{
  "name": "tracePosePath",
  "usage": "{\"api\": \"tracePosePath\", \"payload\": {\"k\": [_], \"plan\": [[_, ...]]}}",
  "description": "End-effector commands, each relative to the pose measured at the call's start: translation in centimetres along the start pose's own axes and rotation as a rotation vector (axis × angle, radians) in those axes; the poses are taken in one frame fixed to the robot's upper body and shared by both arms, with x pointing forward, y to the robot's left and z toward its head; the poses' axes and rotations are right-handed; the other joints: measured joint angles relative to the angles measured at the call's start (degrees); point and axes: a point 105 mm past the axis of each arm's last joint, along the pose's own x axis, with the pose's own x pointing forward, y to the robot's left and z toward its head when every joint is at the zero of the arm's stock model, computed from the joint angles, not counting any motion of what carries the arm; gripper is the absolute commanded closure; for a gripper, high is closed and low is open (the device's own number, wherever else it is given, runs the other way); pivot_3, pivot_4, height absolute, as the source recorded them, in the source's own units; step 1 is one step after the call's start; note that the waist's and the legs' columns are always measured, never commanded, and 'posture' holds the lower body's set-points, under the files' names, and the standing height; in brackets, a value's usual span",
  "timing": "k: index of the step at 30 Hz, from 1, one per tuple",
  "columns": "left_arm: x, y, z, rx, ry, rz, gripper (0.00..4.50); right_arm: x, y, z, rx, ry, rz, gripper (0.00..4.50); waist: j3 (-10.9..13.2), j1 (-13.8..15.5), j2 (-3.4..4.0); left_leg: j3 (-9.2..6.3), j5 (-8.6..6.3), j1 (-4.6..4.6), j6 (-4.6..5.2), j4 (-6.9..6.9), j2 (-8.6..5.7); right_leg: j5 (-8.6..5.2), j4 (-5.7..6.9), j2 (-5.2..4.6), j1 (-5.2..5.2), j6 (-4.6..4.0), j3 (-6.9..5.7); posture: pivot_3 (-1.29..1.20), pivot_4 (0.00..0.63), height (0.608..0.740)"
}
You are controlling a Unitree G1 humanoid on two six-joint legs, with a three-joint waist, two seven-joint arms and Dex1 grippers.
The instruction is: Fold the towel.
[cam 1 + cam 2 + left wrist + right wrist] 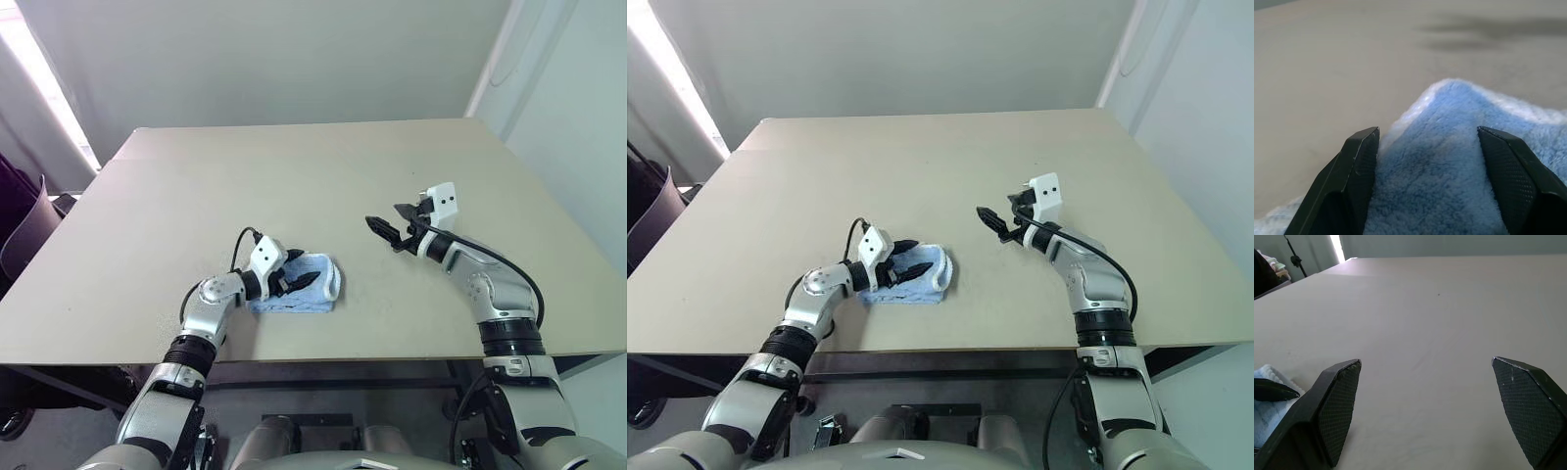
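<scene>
The towel (318,286) is a small light blue terry bundle, folded over, lying on the beige table (294,176) close to its front edge. My left gripper (302,270) rests on the towel's left part, open, its two black fingers (1359,166) spread with a hump of blue cloth (1449,161) rising between them. My right gripper (384,215) hovers open above the bare table to the right of the towel and a little farther back, pointing toward it, with nothing between its fingers (1337,401). One towel edge (1264,404) shows in the right wrist view.
The table's front edge (323,354) runs just below the towel. A dark chair (24,225) stands off the table's left side. Walls close in behind and on the right.
</scene>
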Motion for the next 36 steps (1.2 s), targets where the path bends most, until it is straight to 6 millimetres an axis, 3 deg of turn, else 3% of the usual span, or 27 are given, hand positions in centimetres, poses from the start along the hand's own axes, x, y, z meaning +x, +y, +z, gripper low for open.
{"api": "tracePosePath", "payload": {"k": [1, 5, 7, 9, 12, 16, 21, 27, 32, 36], "plan": [[-1.6, 1.7, 4.1, 0.026, -0.114, 0.028, 1.12, 0.2, 0.6, 1.8, -0.007, -0.030, 0.054, 0.00, 0.0, -0.1, -0.02, -0.01, 0.00, -0.01, 0.00, -0.01, 0.01, 0.00, 0.00, 0.01, -0.02, 0.00, 0.00, 0.00, 0.000, 0.740], [-4.2, 3.9, 8.3, 0.034, -0.190, 0.075, 1.12, 0.9, 2.7, 0.9, 0.066, 0.026, 0.162, 0.00, 0.0, -0.5, -0.04, -0.01, 0.00, -0.02, -0.01, -0.02, 0.10, 0.02, 0.05, 0.10, -0.06, -0.03, 0.00, 0.00, 0.000, 0.740], [-6.0, 4.3, 10.4, 0.026, -0.208, 0.051, 1.12, 1.5, 4.9, 0.6, 0.126, 0.068, 0.267, 0.00, 0.0, -0.6, -0.03, -0.01, 0.01, 0.00, -0.01, -0.01, 0.14, 0.03, 0.05, 0.14, -0.06, -0.05, 0.00, 0.00, 0.000, 0.740], [-7.8, 4.4, 11.5, 0.024, -0.168, 0.051, 1.12, 1.4, 7.9, 1.7, -0.008, 0.025, 0.386, 0.00, 0.0, -0.7, -0.02, -0.01, 0.01, -0.01, -0.02, -0.02, 0.16, 0.03, 0.04, 0.16, -0.06, -0.06, 0.01, 0.00, 0.000, 0.740], [-10.2, 3.6, 10.7, 0.044, -0.063, 0.049, 1.12, 0.7, 11.5, 2.5, -0.184, -0.018, 0.533, 0.00, 0.0, -1.2, 0.00, -0.01, 0.00, -0.05, -0.02, -0.14, 0.14, 0.03, 0.02, 0.12, -0.17, -0.06, 0.04, 0.00, 0.000, 0.740], [-13.2, 3.0, 8.3, 0.019, 0.059, 0.113, 1.12, 0.1, 14.1, 0.8, -0.196, 0.078, 0.685, 0.00, 0.0, -1.5, -0.02, -0.01, -0.03, 0.01, 0.00, -0.19, 0.10, 0.03, -0.05, 0.07, -0.26, -0.07, 0.03, 0.00, 0.000, 0.740], [-15.9, 2.2, 6.3, -0.036, 0.141, 0.190, 1.12, 0.2, 13.3, 1.0, 0.165, 0.174, 0.711, 0.00, 0.1, -1.0, -0.02, -0.04, -0.07, 0.01, -0.11, -0.09, 0.14, -0.07, -0.03, 0.08, -0.25, -0.34, 0.02, 0.00, 0.000, 0.740], [-17.8, -0.1, 3.7, -0.126, 0.233, 0.207, 1.12, 0.2, 10.2, -0.5, 0.613, 0.376, 0.629, 0.00, 0.1, -0.1, -0.01, 0.00, -0.11, 0.01, -0.18, -0.10, 0.16, -0.08, -0.07, 0.07, -0.31, -0.48, 0.05, 0.00, 0.000, 0.740], [-18.3, -1.2, 2.2, -0.196, 0.264, 0.226, 1.12, -1.3, 9.6, -5.3, 0.743, 0.607, 0.556, 0.00, 0.1, 0.0, 0.00, 0.02, -0.05, -0.14, -0.07, -0.26, 0.15, -0.10, -0.08, 0.03, -0.52, -0.51, 0.05, 0.00, 0.000, 0.740], [-18.4, -2.1, 1.8, -0.224, 0.275, 0.214, 1.12, -1.5, 9.5, -6.9, 0.763, 0.663, 0.524, 0.00, 0.1, -0.4, 0.07, 0.14, -0.05, -0.17, -0.07, -0.26, 0.17, -0.10, -0.07, 0.00, -0.59, -0.52, 0.11, 0.00, 0.000, 0.740]]}}
